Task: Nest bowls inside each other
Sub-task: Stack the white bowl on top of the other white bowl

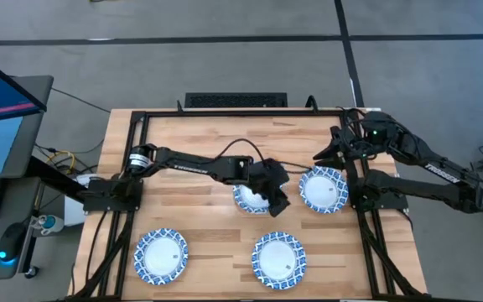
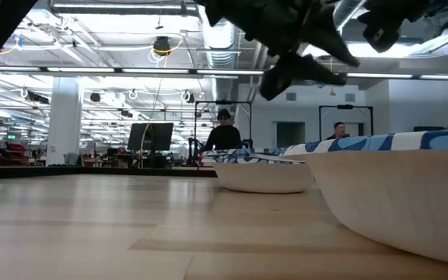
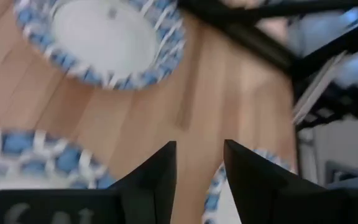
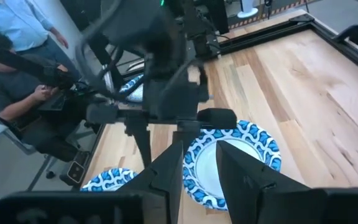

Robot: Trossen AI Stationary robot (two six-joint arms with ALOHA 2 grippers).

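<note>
Several blue-and-white rimmed bowls rest on their bases on the wooden table. One bowl (image 1: 245, 198) lies at the middle, partly under my left gripper (image 1: 275, 200). Another bowl (image 1: 323, 189) sits to its right, and two more bowls (image 1: 161, 254) (image 1: 278, 258) lie near the front edge. My left gripper (image 3: 199, 174) is open and hangs above the table with nothing between its fingers. My right gripper (image 4: 197, 168) waits open and raised at the table's far right, holding nothing.
A black frame (image 1: 141, 117) runs around the tabletop. Bare wood lies along the far side and at the left. A monitor and keyboard stand off the table's left. People sit beyond the table (image 4: 17, 81).
</note>
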